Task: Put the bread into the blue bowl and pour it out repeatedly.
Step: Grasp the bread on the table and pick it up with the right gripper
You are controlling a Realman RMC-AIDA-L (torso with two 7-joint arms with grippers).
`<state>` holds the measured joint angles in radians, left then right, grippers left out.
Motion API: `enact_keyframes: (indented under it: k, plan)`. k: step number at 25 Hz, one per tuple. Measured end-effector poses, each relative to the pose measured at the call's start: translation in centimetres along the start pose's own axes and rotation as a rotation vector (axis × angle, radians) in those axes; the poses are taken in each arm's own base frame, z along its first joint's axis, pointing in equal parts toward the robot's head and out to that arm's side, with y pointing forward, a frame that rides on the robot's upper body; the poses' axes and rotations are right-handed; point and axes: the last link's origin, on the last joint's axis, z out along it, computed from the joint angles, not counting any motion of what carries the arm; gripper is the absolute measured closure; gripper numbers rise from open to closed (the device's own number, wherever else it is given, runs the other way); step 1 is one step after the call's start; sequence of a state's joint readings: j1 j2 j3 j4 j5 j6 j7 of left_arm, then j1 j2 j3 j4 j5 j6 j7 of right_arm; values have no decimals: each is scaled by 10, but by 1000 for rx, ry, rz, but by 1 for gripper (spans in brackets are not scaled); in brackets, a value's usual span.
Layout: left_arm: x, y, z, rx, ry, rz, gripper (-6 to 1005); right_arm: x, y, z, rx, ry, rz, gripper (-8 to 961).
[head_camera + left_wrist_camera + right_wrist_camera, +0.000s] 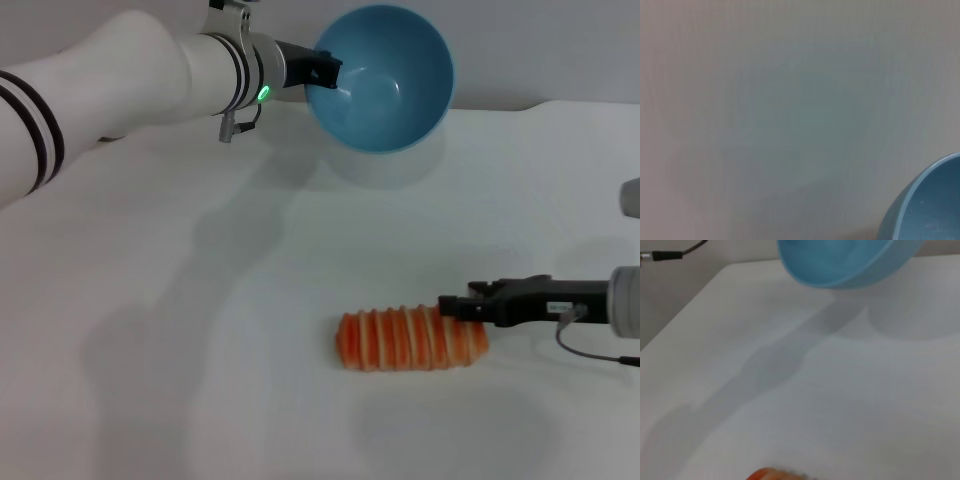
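Two grippers seen only from the head: left gripper fingers pinching tilted, raised light blue round plastic bowl. Right gripper fingers open at ridged orange-and-tan toy loaf lying on white desk. From the wrists, merely bowl edge and loaf tip.

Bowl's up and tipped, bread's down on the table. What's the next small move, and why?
Probably close the right gripper on the bread and lift it. The loaf lies flat on the white table with the gripper at its right end, while the left gripper holds the empty blue bowl tilted in the air, so there is nothing left to pour.
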<state>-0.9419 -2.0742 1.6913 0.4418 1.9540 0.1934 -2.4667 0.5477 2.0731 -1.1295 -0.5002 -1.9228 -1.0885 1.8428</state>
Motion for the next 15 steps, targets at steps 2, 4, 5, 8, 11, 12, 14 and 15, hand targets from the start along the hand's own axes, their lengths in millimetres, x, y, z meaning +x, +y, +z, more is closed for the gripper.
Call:
enact_keyframes:
  k: [2,4,5,8,11,12,14,15]
  plan:
    - [0,-1,0,2,2,-2,1000,1,1,6,2,21,9,319]
    - [-1,-1,0,2,4,-5,1000,4,1,11,16,44,13,323]
    - [-1,-1,-1,3,5,-6,1000,5,0,13,23,55,15,325]
    - [-1,-1,-1,5,7,-7,1000,6,1,15,25,64,16,331]
    - [-1,-2,-1,8,9,-7,1000,5,1,15,24,61,15,336]
    - [-1,-2,-1,8,9,-7,1000,4,1,15,24,59,12,338]
    - [-1,-2,-1,8,10,-7,1000,3,2,14,25,55,5,342]
    - [-1,-2,-1,9,11,-7,1000,2,1,14,26,53,1,344]
